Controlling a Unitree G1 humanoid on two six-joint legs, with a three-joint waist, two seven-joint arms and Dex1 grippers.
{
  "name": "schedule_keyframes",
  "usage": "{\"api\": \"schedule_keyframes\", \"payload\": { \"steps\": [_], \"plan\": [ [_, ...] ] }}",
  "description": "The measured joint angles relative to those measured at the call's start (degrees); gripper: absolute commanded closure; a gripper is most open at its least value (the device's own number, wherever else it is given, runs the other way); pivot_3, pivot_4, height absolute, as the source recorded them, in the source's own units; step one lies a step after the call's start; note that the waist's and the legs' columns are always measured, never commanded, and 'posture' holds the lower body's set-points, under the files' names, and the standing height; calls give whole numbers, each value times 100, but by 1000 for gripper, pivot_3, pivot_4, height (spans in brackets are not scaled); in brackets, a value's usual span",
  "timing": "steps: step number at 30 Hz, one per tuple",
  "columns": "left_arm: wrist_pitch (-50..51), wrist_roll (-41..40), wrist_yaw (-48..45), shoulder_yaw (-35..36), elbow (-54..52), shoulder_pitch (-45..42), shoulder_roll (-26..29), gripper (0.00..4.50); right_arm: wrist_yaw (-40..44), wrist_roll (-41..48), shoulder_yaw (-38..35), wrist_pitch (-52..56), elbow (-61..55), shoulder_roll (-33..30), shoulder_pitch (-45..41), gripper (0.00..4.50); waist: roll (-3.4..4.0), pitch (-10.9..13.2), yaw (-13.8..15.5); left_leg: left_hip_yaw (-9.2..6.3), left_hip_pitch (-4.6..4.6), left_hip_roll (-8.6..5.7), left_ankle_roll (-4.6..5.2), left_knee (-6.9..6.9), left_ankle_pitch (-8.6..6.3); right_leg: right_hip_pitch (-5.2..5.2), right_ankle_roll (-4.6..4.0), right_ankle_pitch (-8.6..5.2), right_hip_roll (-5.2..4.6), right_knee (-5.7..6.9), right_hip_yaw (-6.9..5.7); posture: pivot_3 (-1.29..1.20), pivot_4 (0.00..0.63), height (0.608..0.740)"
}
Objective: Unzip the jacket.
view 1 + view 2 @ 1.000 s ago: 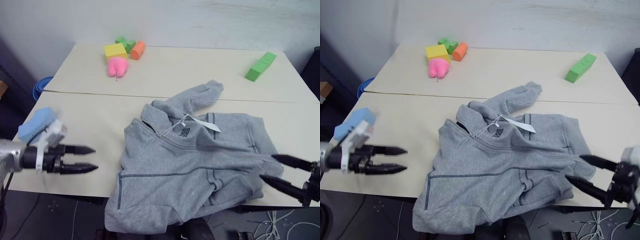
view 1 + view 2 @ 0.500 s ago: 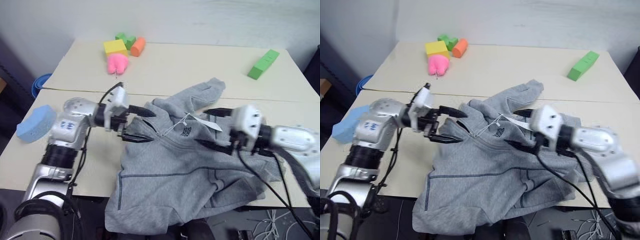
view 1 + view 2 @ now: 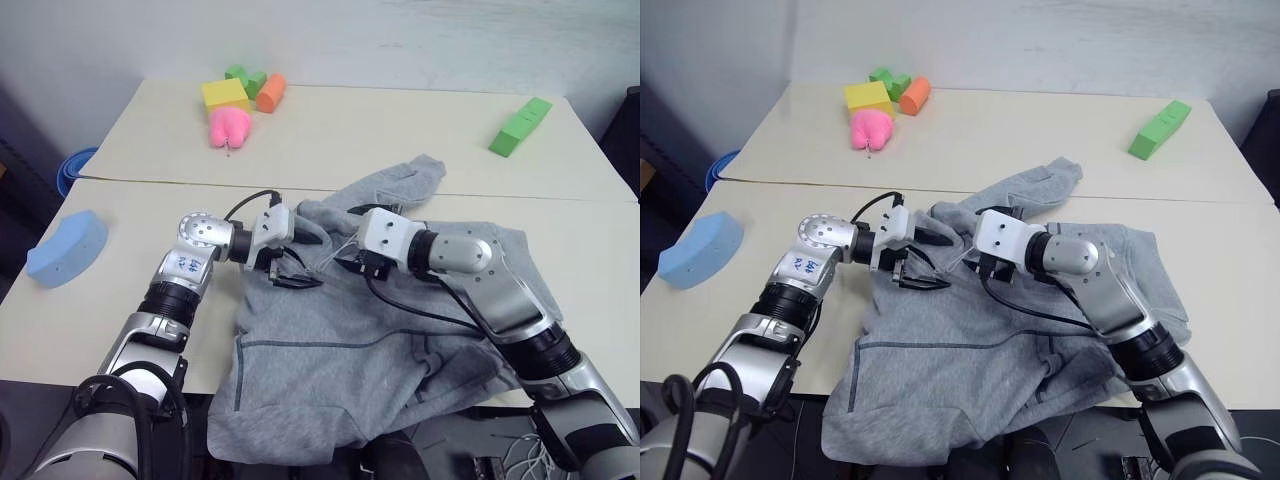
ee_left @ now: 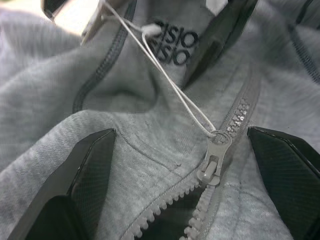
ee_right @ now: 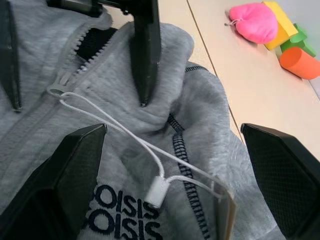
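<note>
The jacket (image 3: pixel 400 320) lay spread on the near worktop (image 3: pixel 150 215), front up, one sleeve hanging over the near edge and its collar towards the left. Being soft fleece, it looked light and limp, likely to bunch and drag along with any pull unless pinned. The zip was closed almost to the collar, the small grey zip pull (image 4: pixel 212 162) sitting near the top of the teeth with a thin white cord (image 4: pixel 170 82) looped through it to a white tag (image 5: pixel 227 212). The pull tab seemed the place to pinch, with the other claw holding the collar fabric just beside it. Both arms reached inward over the collar. The left claw (image 4: pixel 195 165) was spread wide, its fingers straddling the pull without touching it. The right claw (image 5: pixel 170 170) was likewise spread, empty, over the neck logo (image 5: pixel 125 222) and cord.
</note>
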Motion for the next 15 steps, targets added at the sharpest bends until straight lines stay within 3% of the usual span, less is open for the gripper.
{"api": "schedule_keyframes", "payload": {
  "steps": [4,10,15],
  "plan": [
    [-98,110,130,10,165,23,-99,0,-107,-545,179,-204,535,0,-201,902,0,0,-3,0,2,3,0,0,0,0,0,0,-1,2,1,0,150,740],
    [-130,178,416,60,165,145,-266,0,-214,-816,174,-687,735,95,-216,3058,0,0,0,-4,2,5,1,1,1,1,0,0,-5,5,0,0,150,740],
    [-149,182,511,92,148,262,-305,0,-379,-779,-128,-710,421,133,-75,4479,0,0,10,-11,2,3,2,3,1,3,0,0,-8,8,0,0,150,740]
  ]
}}
